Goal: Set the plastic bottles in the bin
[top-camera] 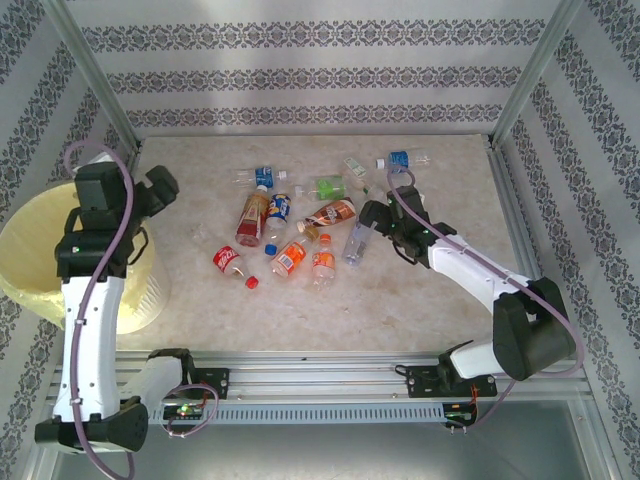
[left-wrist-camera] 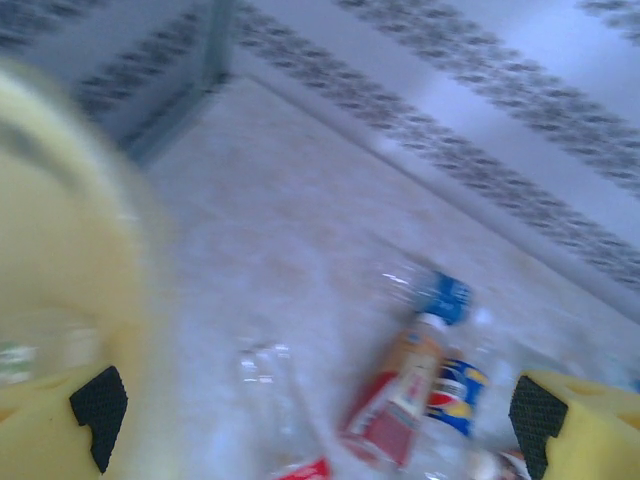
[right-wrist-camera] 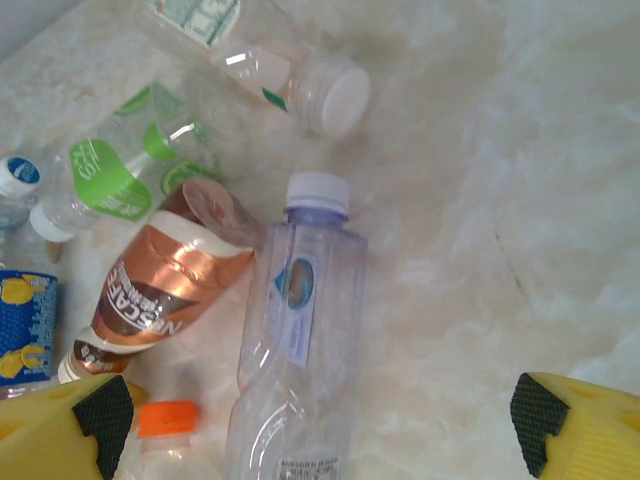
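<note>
Touching clear bottle (right-wrist-camera: 300, 330): Nescafe bottle (right-wrist-camera: 165, 285). R pincer (right-wrist-camera: 318, 438) wide above; L pincer (left-wrist-camera: 315, 420) wide.

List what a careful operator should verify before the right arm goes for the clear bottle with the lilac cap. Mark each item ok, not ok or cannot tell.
1. Is the right gripper open and empty: ok.
2. Does the clear bottle lie within the span of its fingers: ok.
3. Is the clear bottle free of neighbours: not ok, the brown Nescafe bottle appears to touch its shoulder.
4. Is the left gripper open and empty: ok.
5. Is the bin upright beside the left arm: ok.
6. Is there room left inside the bin: cannot tell.
</note>
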